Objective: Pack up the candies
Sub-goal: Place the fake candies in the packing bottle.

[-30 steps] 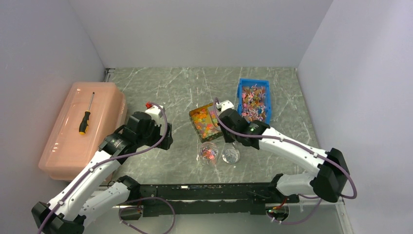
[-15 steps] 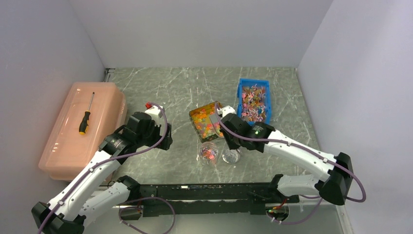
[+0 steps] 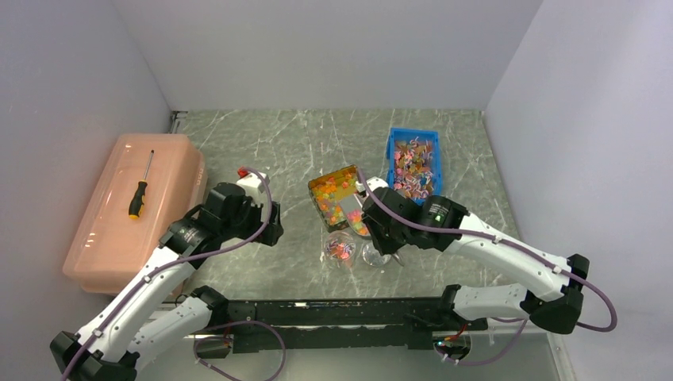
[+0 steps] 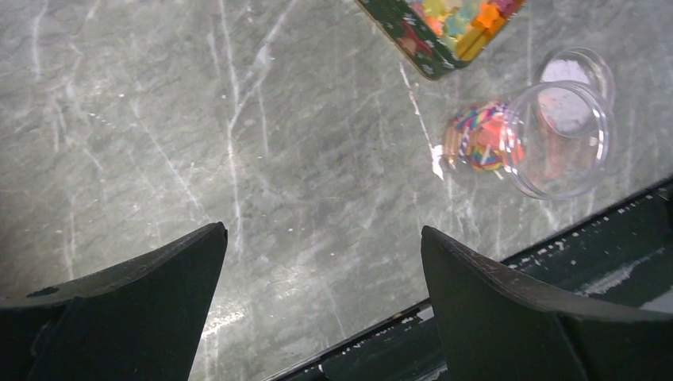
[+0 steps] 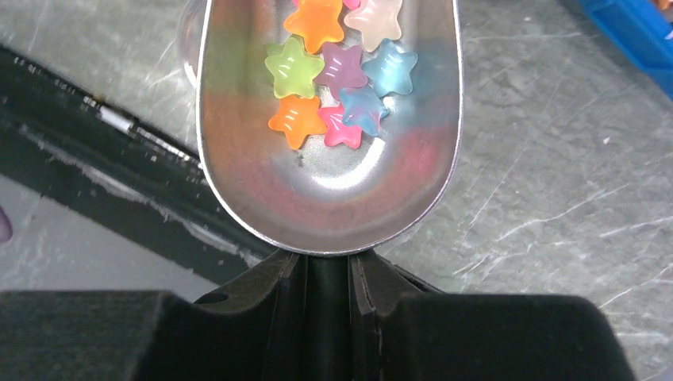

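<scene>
Glossy star-shaped candies (image 5: 337, 79) lie at the upper-frame end of the shiny metal scoop (image 5: 325, 190), straight ahead of the right fingers (image 5: 262, 290) pinching its handle above a clear round jar (image 3: 374, 256); left fingers (image 4: 119, 302) hang spread.

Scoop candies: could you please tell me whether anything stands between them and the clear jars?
Nothing visible does. The right gripper holds the scoop of candies near the jars, whose mouths look open, with no lid in sight.

The right gripper (image 5: 327, 274) is clamping the handle of a metal scoop (image 5: 317, 190). Star-shaped candies (image 5: 337, 67) are lying in its bowl, which is hanging over the marble table (image 5: 548, 159).
</scene>
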You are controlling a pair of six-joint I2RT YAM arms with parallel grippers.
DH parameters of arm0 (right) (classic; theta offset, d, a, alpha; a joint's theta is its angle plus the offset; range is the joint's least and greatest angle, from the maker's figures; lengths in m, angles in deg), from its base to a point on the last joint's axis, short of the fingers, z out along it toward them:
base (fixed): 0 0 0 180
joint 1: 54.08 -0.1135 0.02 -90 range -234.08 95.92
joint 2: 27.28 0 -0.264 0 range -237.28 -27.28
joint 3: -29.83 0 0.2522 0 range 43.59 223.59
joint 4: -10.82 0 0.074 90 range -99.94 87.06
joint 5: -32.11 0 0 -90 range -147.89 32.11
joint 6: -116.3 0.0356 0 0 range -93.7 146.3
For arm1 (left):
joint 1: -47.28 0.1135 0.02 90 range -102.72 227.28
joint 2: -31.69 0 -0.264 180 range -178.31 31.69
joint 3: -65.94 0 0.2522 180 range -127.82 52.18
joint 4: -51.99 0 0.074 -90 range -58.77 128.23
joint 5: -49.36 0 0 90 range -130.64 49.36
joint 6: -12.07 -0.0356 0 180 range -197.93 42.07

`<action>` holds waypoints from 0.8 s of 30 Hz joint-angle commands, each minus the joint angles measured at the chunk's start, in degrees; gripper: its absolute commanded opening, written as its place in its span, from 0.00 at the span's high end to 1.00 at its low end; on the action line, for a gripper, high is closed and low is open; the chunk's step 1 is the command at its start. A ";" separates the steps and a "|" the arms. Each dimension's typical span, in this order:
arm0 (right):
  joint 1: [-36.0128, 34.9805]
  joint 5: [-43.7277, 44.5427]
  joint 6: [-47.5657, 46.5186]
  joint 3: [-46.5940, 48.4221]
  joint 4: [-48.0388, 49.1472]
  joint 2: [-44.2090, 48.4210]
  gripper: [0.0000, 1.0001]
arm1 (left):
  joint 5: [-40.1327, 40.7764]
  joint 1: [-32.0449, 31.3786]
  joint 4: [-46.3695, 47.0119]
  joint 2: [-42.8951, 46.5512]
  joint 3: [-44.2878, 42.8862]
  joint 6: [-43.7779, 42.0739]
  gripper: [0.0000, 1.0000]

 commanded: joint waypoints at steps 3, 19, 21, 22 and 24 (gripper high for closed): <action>-4.96 -3.39 1.75 5.92 -6.46 0.79 1.00 | -8.11 -0.21 0.27 -1.09 -6.56 0.89 0.01; -13.53 -6.22 8.49 10.38 -17.09 -5.25 1.00 | -16.11 -0.21 0.68 -4.65 -15.42 2.19 0.01; -14.22 -7.08 9.01 10.56 -17.83 -5.58 1.00 | -15.62 -0.24 0.64 -4.74 -15.47 1.82 0.01; -14.46 -7.54 9.42 10.57 -18.11 -5.73 1.00 | -15.35 -0.20 0.54 -4.81 -15.44 1.63 0.01; -14.62 -7.79 10.06 10.84 -18.97 -6.12 1.00 | -15.07 -0.23 0.51 -4.87 -15.30 1.28 0.01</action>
